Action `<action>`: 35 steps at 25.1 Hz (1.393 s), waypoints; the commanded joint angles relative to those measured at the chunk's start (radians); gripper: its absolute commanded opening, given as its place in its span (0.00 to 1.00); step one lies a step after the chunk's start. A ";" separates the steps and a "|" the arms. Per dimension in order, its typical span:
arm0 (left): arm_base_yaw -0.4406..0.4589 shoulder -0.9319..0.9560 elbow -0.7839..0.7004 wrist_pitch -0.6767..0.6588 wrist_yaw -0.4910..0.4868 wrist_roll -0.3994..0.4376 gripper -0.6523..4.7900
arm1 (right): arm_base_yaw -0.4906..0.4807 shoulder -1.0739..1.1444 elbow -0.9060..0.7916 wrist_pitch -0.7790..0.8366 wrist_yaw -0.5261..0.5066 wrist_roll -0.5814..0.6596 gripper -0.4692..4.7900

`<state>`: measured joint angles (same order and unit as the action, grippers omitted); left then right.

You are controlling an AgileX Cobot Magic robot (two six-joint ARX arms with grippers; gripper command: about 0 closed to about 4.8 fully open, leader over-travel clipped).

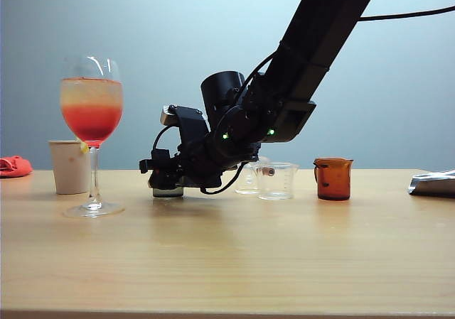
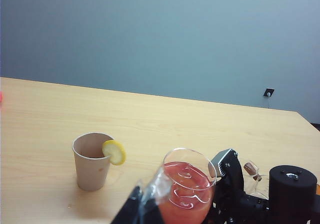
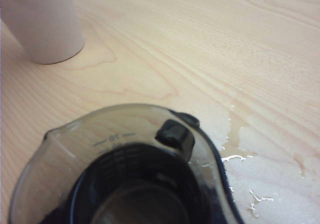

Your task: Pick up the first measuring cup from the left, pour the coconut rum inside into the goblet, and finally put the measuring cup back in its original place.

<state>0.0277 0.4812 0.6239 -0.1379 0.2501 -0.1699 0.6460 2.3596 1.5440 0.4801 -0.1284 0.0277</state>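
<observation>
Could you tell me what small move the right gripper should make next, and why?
Probably open and back away. The right gripper holds the smoky dark-grey measuring cup low on the wooden table, beside the clear cups, and the tall stemmed goblet already holds a red-orange drink.

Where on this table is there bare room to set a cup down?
The front strip of the table is bare. Another gap lies between the amber cup and the foil. It is crowded around the right pincer, near the goblet, paper cup and clear cups.
</observation>
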 commanded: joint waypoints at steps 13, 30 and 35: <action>-0.001 -0.001 0.005 0.012 0.006 0.005 0.11 | 0.004 -0.008 0.001 0.014 0.017 0.013 1.00; -0.001 -0.001 0.005 0.012 0.009 0.005 0.11 | 0.098 -0.009 0.001 0.011 0.349 0.051 1.00; -0.001 -0.001 0.005 0.012 0.009 0.005 0.11 | 0.118 -0.009 0.001 0.023 0.420 0.134 1.00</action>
<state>0.0277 0.4812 0.6239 -0.1383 0.2543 -0.1699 0.7574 2.3596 1.5436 0.4809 0.2783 0.1520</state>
